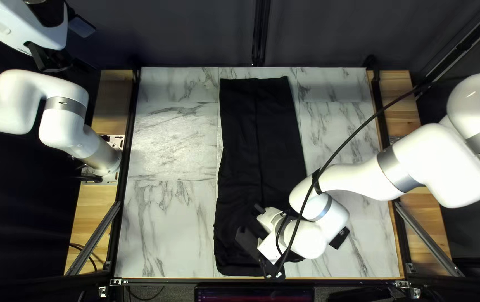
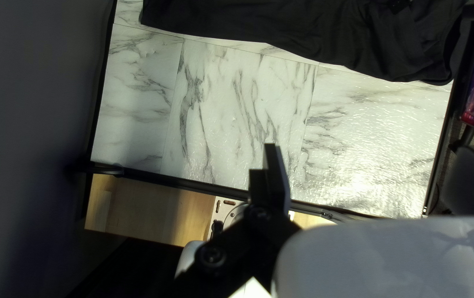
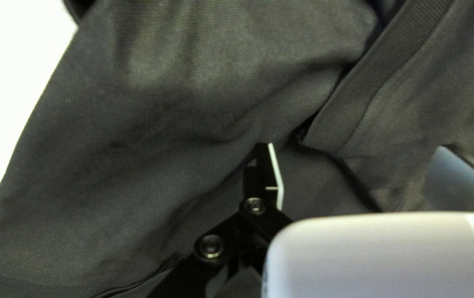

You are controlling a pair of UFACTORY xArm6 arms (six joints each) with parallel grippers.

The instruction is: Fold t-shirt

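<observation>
Looking onto the creased t-shirt [image 3: 154, 110], with its ribbed band [image 3: 379, 72] at upper right and the right gripper [image 1: 249, 221] spread wide, lower centre to right

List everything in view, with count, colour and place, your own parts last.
T-shirt: one, black, lying lengthwise over the table's middle
Table: one, white with grey veins, between the arms
Boards: two, light wood, along the table's left and right sides
Curtain: dark, behind the far edge
Screen: one, at the near edge
Cable: one long, black, across my right arm
Arms: two, white with grey bands, left and right
Grippers: two, black, open; left raised beyond the table, right at the shirt's near end
</observation>
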